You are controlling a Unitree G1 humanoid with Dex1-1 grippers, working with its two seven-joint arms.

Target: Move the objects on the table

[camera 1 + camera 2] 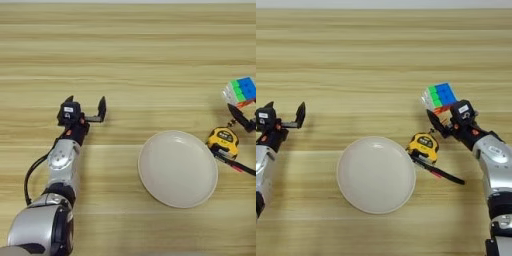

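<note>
While the left gripper (pixel 86 106) waits toward the counter's left side with its fingers spread apart and nothing between them, the right gripper (pixel 442 120) is the one at work, over toward the right edge. It sits right at the puzzle cube (pixel 439 96), its arm reaching in from the near right corner. One black finger (pixel 437 124) lies just under the cube's near face; whether the fingers are apart or closed on the cube I cannot tell from either view.

A tape measure (pixel 423 143) rests just nearer than the cube, touching or almost touching the right rim of the round plate (pixel 351 187) — its thin black strap trails off toward the right edge. The counter (pixel 130 50) beyond these is bare wood.

The step in hand looks like the approach to, or grasp of, the cube. Next it calls for a firm closing on opposite faces, then a clean lift that does not knock the tape measure so close beside it.
</note>
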